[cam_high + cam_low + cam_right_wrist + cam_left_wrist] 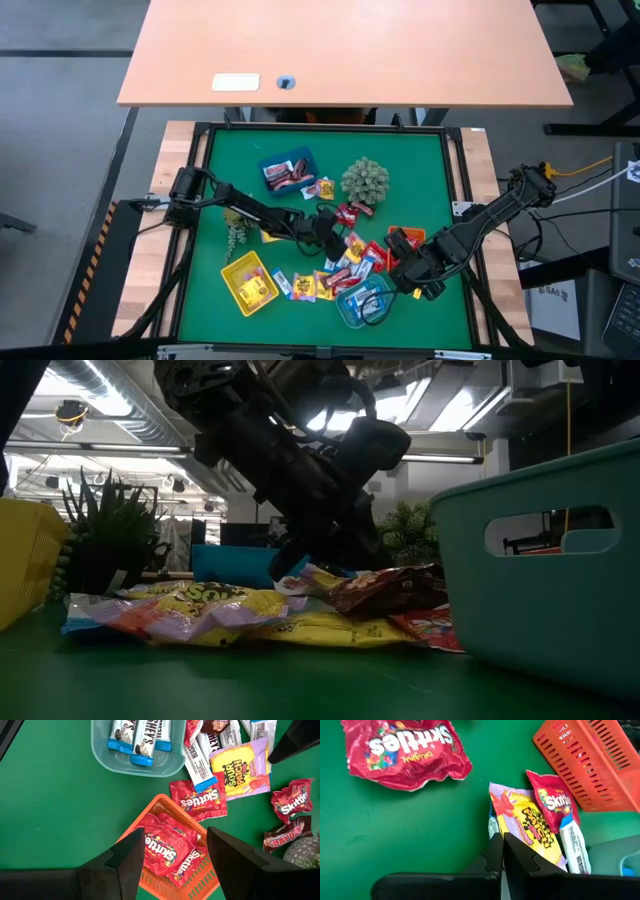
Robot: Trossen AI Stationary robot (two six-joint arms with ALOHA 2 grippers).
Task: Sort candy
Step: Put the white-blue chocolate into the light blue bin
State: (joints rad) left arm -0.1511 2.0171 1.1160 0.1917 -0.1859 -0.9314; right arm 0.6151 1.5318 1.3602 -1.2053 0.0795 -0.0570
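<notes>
1. Right gripper hangs over the orange tray near the mat's right edge, fingers half open with nothing between them; its arm reaches in from the right edge, bent down toward the front.
2. Red Skittles packs lie inside that tray, directly under the parted fingers.
3. Left gripper sits low at mid-mat, fingers pressed together and holding nothing, its arm stretched in from the left edge.
4. Loose candy is scattered around the mat's middle; a yellow Sour Patch pack lies just past the closed fingertips.
5. Blue-and-white bars rest in the teal tray.
</notes>
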